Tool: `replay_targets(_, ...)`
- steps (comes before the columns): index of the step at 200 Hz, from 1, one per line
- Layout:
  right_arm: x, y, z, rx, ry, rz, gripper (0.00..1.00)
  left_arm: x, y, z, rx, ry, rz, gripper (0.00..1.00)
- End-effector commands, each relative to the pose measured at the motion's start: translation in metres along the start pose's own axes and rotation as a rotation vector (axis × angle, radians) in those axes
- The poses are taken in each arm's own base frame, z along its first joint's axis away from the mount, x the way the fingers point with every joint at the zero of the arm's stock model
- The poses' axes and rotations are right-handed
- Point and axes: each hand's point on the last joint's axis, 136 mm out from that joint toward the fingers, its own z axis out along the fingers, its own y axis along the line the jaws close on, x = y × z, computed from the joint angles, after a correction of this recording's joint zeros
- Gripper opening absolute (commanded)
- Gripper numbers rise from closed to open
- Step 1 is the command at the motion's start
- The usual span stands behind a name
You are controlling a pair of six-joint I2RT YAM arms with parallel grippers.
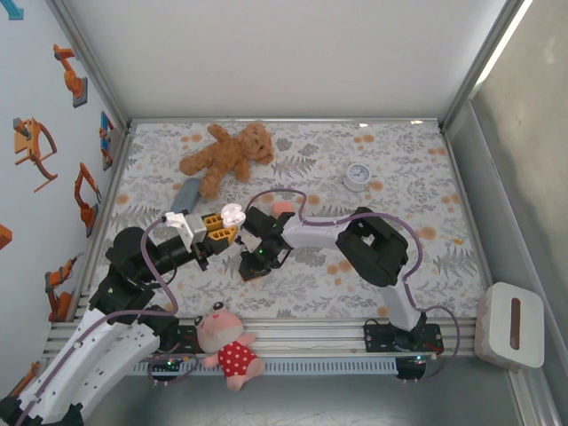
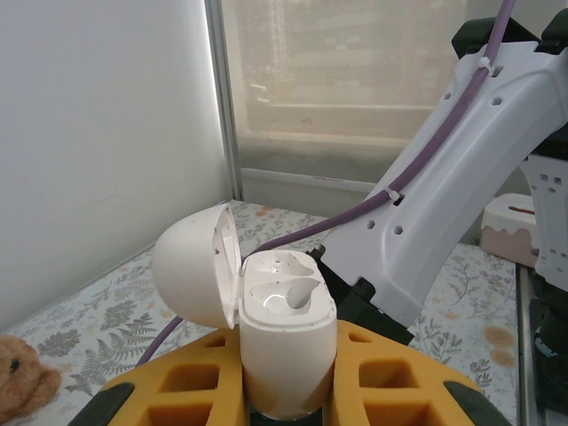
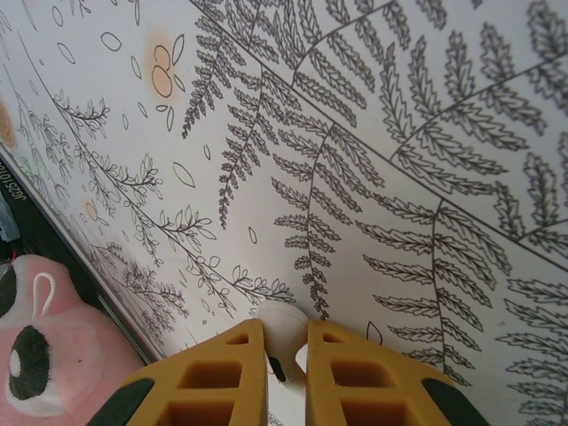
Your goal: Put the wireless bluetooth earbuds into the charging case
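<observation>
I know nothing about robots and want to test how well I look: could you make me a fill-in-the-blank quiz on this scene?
1. The left fingers hold a white charging case whose lid stands ____.
2. The right fingers are pinched on a small ____ earbud.
3. The plush toy at the table's near edge wears a red dotted dress and has a ____ head.

Missing words: open; white; pink.

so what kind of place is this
Probably a robot test cell: a metal-framed, white-walled enclosure, the left arm and right arm bolted to a rail, and a teddy on a patterned cloth.
</observation>
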Motion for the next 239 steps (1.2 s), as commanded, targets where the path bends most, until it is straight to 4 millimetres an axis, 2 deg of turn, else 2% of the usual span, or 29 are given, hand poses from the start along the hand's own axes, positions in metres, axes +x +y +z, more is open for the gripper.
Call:
replay_targets(1, 0.004, 0.003, -0.002, 0.003, -0.003, -0.019, 0.13, 0.000, -0.001, 0.000, 0.001, -0.004, 0.016, 0.00)
replay_targets(64, -0.007, 0.013, -0.019, -0.054, -0.099, -0.032, 0.13, -0.001, 0.001, 0.000, -0.010, -0.015, 0.016, 0.00)
replay_targets(86, -0.012, 0.015, -0.031, -0.069, -0.145, -0.043, 0.13, -0.001, 0.002, 0.001, -0.015, -0.017, 0.008, 0.00)
replay_targets(114, -0.020, 0.016, -0.057, -0.069, -0.222, -0.055, 0.13, -0.001, 0.005, 0.002, -0.026, -0.021, 0.002, 0.00)
replay_targets(154, -0.037, 0.017, -0.115, -0.085, -0.397, -0.077, 0.13, 0.000, 0.008, 0.006, -0.034, -0.034, -0.025, 0.00)
replay_targets(204, -0.052, 0.021, -0.217, -0.098, -0.660, -0.136, 0.13, 0.004, 0.015, 0.017, -0.042, -0.059, -0.067, 0.00)
replay_targets(239, -0.048, 0.040, -0.281, -0.100, -0.806, -0.238, 0.13, 0.003, 0.019, 0.027, -0.030, -0.066, -0.084, 0.00)
